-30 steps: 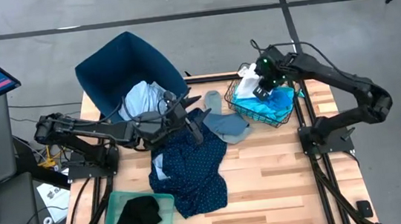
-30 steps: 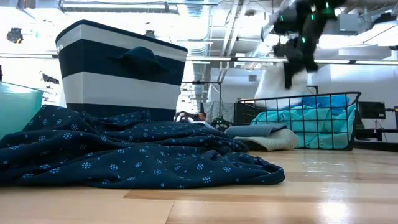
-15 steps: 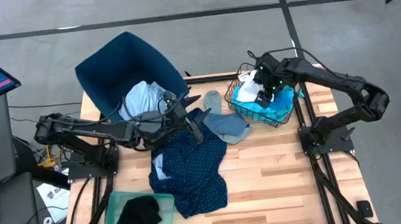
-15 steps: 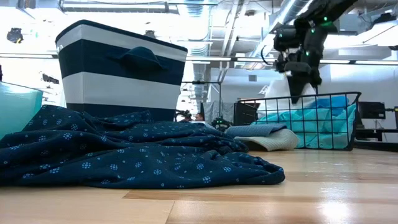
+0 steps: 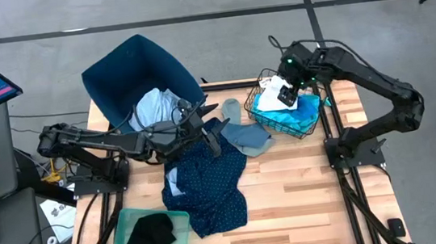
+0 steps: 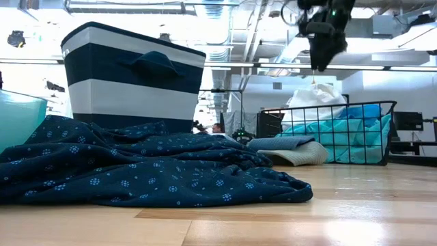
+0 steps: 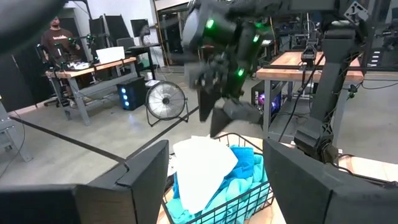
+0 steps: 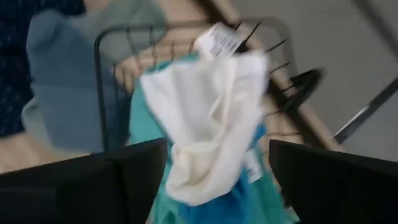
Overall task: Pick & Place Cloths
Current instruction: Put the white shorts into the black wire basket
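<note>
The work surface is a pale wooden table (image 5: 289, 179) of butcher-block planks, standing on a grey concrete floor crossed by dark lines; a fan sits on the floor at the far right, and a desk with a lit monitor, keyboard and mouse stands to the left. In the left wrist view the room beyond holds more workbenches, the same fan and a person standing at a bench. At the far left of the table a dark blue bin (image 5: 135, 70) holds a pale blue cloth (image 5: 154, 106). A dotted navy cloth (image 5: 207, 176) spreads over the middle of the table toward the near edge, and grey cloths (image 5: 244, 134) lie just to its right, close to a black wire basket (image 5: 271, 120) at the far right. In the basket lie turquoise and bright blue cloths (image 5: 302, 113) with a white cloth (image 6: 315, 96) heaped on top. At the near left a green tray (image 5: 124, 229) carries a black cloth (image 5: 150, 233). The right gripper (image 5: 286, 97) hangs above the basket, right over the white cloth, with its fingers spread apart and nothing between them; the cloth lies loose below it. The left gripper (image 5: 211, 131) reaches across from the left and sits high over the far edge of the dotted navy cloth, fingers (image 7: 143, 177) parted with nothing seen between them.
</note>
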Robot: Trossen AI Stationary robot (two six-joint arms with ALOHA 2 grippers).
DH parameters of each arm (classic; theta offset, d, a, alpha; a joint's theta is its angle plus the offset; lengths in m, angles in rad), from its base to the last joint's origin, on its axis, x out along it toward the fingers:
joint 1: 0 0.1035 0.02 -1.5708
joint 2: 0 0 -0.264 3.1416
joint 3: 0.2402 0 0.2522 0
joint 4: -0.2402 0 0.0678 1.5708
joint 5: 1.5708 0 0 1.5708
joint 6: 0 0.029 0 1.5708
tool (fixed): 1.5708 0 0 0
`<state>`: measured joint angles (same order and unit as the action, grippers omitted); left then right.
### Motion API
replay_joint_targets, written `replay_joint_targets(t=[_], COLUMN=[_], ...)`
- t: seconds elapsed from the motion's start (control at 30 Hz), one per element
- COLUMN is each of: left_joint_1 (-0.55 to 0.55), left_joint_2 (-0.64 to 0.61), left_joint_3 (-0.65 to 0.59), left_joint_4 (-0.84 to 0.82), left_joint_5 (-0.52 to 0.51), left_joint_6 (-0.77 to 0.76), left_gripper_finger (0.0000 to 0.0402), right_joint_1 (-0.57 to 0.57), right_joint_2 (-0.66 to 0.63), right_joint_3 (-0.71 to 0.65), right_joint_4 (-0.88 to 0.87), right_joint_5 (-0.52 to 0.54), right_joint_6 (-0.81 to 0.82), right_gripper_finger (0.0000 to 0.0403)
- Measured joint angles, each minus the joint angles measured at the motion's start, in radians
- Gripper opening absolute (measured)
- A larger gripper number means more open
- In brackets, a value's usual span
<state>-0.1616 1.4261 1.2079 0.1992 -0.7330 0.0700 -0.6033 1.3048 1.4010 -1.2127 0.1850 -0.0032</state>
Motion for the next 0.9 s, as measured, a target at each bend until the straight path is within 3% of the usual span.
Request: replay_joint_targets(t=[0.1, 0.27, 0.3, 0.47, 0.7, 0.9], left_joint_1=[0.000, 0.000, 0.000, -0.004, -0.004, -0.004], left_joint_2=[0.000, 0.000, 0.000, 0.000, 0.000, 0.000], left_joint_3=[0.000, 0.000, 0.000, 0.000, 0.000, 0.000], left_joint_4=[-0.001, -0.001, -0.001, -0.002, -0.003, -0.005], left_joint_5=[0.000, 0.000, 0.000, 0.001, 0.001, 0.001], left_joint_6=[0.000, 0.000, 0.000, 0.000, 0.000, 0.000], left_gripper_finger=[0.0236, 0.0230, 0.0230, 0.0226, 0.0227, 0.0227], right_joint_1=[-0.001, -0.056, -0.066, -0.113, -0.113, -0.120], right_joint_2=[-0.013, -0.009, -0.009, -0.008, -0.008, -0.010], right_joint_3=[0.003, -0.100, -0.139, -0.352, -0.583, -0.665], right_joint_4=[0.054, 0.153, 0.186, 0.338, 0.497, 0.560], right_joint_5=[0.029, 0.026, 0.026, -0.101, -0.110, -0.112], right_joint_6=[-0.004, -0.028, -0.031, 0.026, 0.079, 0.087], right_gripper_finger=[0.0217, 0.0037, 0.0020, 0.0019, 0.0008, 0.0006])
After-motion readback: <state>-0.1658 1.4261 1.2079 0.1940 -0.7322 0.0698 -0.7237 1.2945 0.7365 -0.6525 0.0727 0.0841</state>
